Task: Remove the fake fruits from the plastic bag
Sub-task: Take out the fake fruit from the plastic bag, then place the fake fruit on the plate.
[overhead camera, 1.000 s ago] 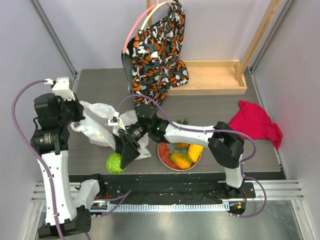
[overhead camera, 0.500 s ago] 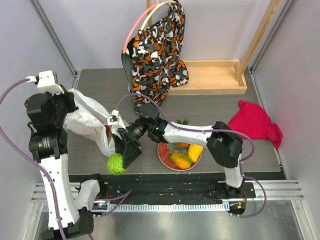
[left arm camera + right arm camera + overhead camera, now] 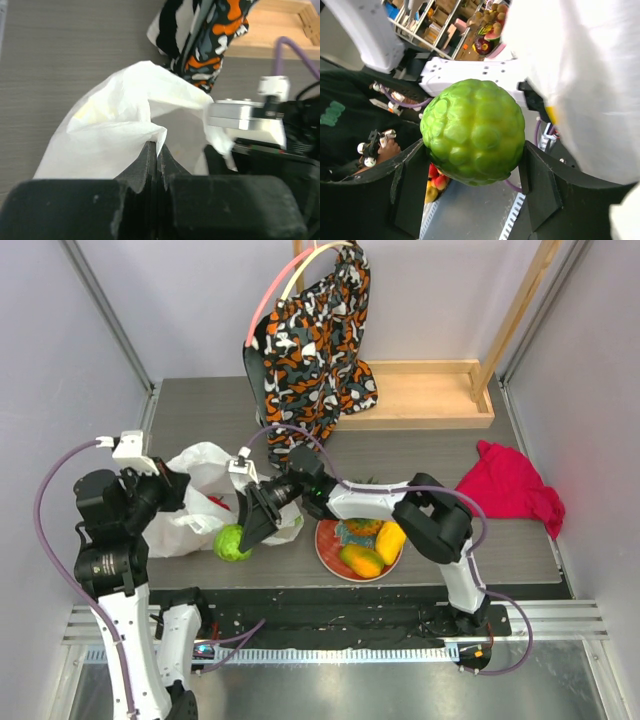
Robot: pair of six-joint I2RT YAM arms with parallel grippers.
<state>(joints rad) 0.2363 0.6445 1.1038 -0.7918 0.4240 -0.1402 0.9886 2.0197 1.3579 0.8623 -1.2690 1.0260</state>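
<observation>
Toy fruit fills the right gripper (image 3: 240, 538): a round, bumpy, shiny green plastic fruit (image 3: 474, 132) is squeezed between its two black fingers. The green fruit is close to the near edge of the worktop, left of the middle, just beside the bag. It does not touch the worktop.

The left gripper (image 3: 157, 150) has its fingers pressed together on a fold of the big, thin, crinkly white plastic bag (image 3: 200, 465). The bag lies by the left edge, closer to the near-left corner than the far one. A small red piece (image 3: 216, 503) shows inside it.

A round red-and-teal flowery plate (image 3: 325, 558) sits by the near edge, about in the middle. On it are a long yellow plastic fruit (image 3: 390, 540), an orange plastic fruit (image 3: 362, 561) and a toy pineapple with a green top (image 3: 364, 525).

An orange, black and white spotty cloth bag (image 3: 315, 340) hangs over the far edge. A flat wooden tray (image 3: 430, 395) is at the far edge on the right. A crumpled red cloth (image 3: 510, 488) lies by the right edge.
</observation>
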